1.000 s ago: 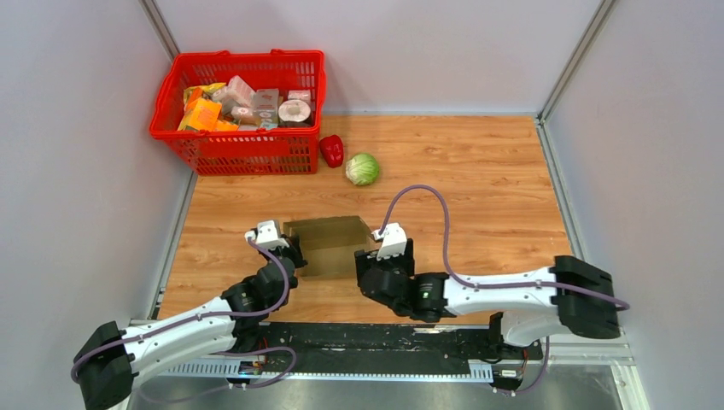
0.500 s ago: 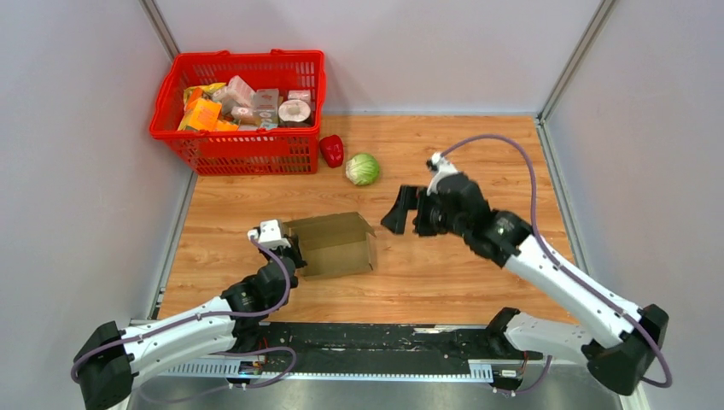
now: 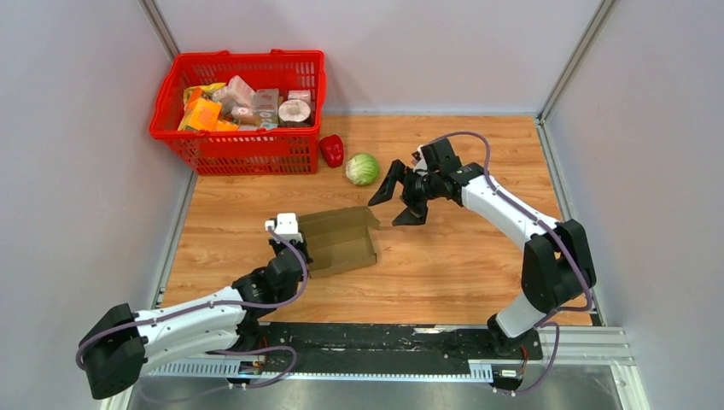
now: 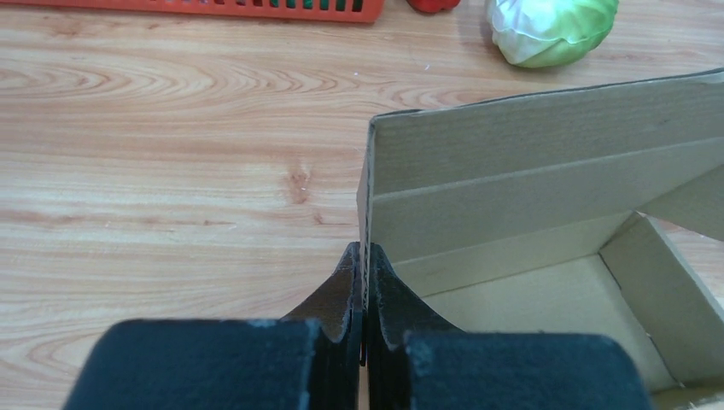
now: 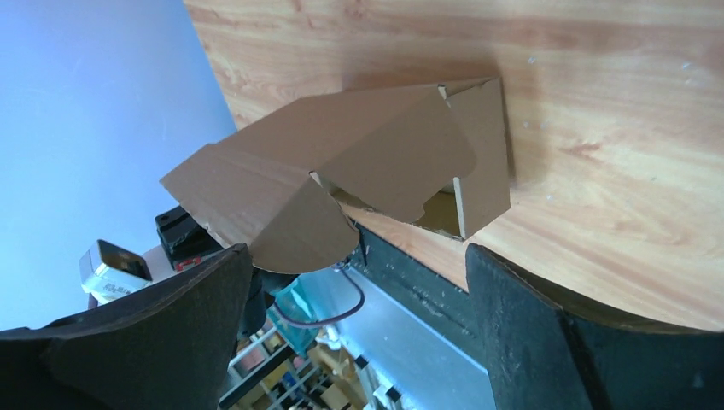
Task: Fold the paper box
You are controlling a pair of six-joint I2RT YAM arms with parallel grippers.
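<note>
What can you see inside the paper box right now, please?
Only bare cardboard floor and walls show inside the paper box; the left gripper hides its near corner.

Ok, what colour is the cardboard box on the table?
The box is plain brown corrugated cardboard with no print; the left wrist view shows it best.

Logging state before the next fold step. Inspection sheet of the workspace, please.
Surface: wooden table, no spills seen.
Job's things: paper box on the table, partly formed, flaps up.
Clutter: red basket holding packages at the far left; red pepper and cabbage beside it.
Grippers: left gripper, jaws shut on a box wall; right gripper, jaws open, empty, apart from the box.
Cables: purple cable looped along each arm, no snag seen.
Surroundings: grey walls; shelving with boxes beyond the table.
</note>
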